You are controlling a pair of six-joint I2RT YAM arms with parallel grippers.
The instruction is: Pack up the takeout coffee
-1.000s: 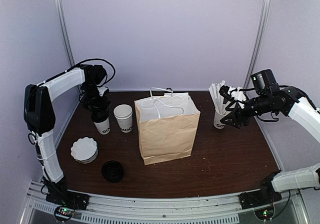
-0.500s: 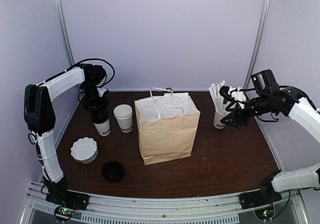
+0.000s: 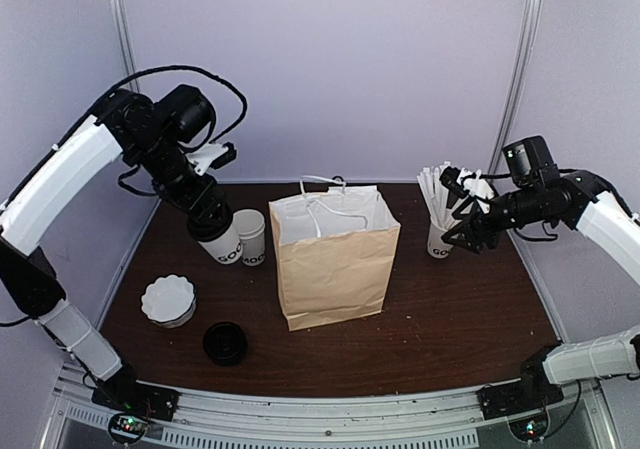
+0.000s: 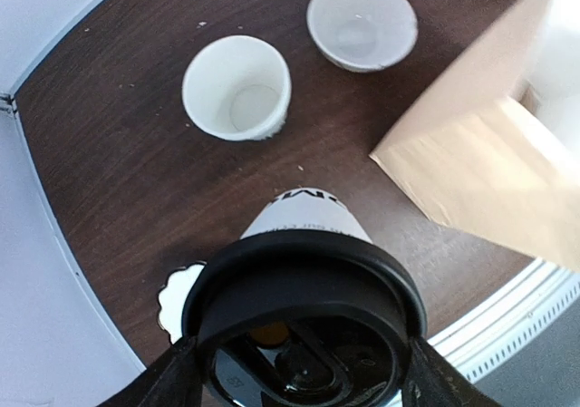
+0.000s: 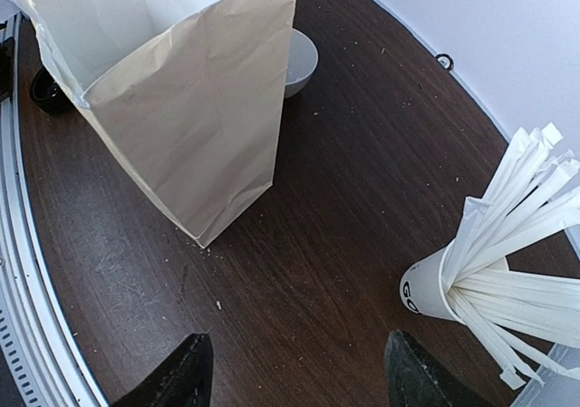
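The takeout coffee (image 3: 224,245), a white cup with black lettering and a black lid, is held tilted in my left gripper (image 3: 207,221), well above the table, left of the brown paper bag (image 3: 335,259). In the left wrist view the black lid (image 4: 304,321) fills the space between my fingers (image 4: 172,384), and the gripper (image 4: 299,371) is shut on it. The bag (image 4: 489,153) stands open to the right. My right gripper (image 3: 462,231) is open and empty above bare table (image 5: 294,389), right of the bag (image 5: 181,99).
A lidless white cup (image 3: 248,237) (image 4: 237,88) stands just behind the held cup. A white cup of white sticks (image 3: 440,231) (image 5: 435,285) is beside my right gripper. A scalloped white dish (image 3: 168,300) and a loose black lid (image 3: 225,342) lie front left. A white bowl (image 4: 362,24) sits behind the bag.
My left arm has risen and swung right, lifting the lidded cup off the table and tilting it toward the bag. The right arm has barely moved.
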